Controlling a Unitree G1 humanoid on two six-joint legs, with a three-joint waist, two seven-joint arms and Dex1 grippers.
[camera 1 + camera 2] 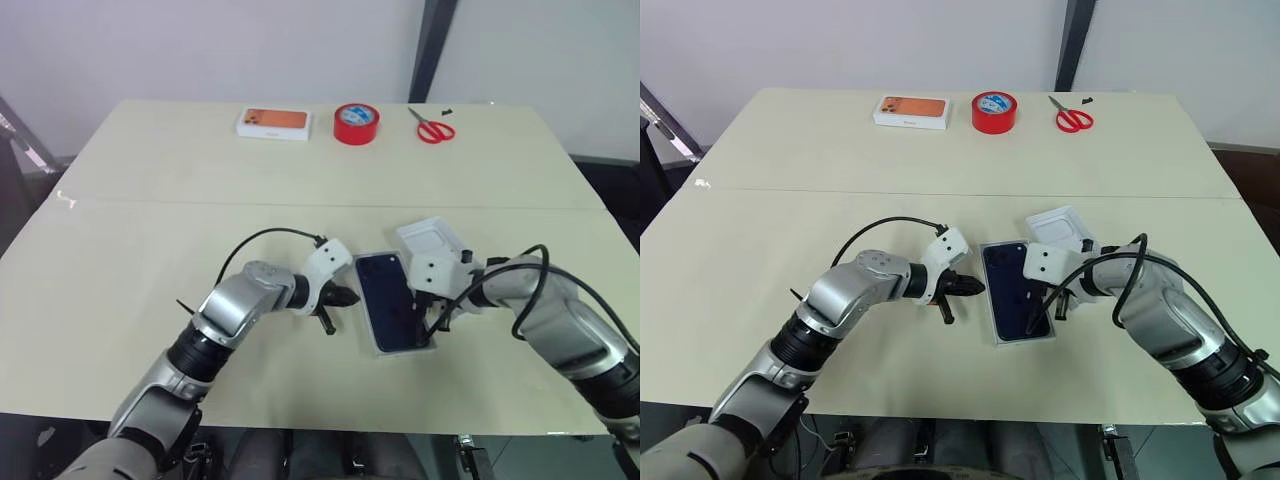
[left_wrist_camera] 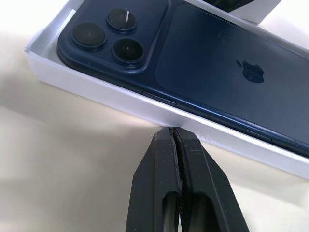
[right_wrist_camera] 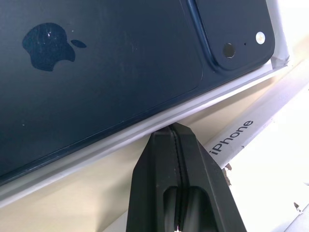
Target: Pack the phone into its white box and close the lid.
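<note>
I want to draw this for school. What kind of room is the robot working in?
Probably a lab or workshop, not a home. There is a big plain table against a bare wall, with red tape and red scissors laid out at the far side, and a phone lying in a white box.

The right gripper (image 1: 432, 322) and its arm hide part of the lid (image 1: 432, 238). The phone (image 3: 106, 72) is cut off by the right wrist view's edge. The scissors (image 1: 433, 128) are too small to detail.
</note>
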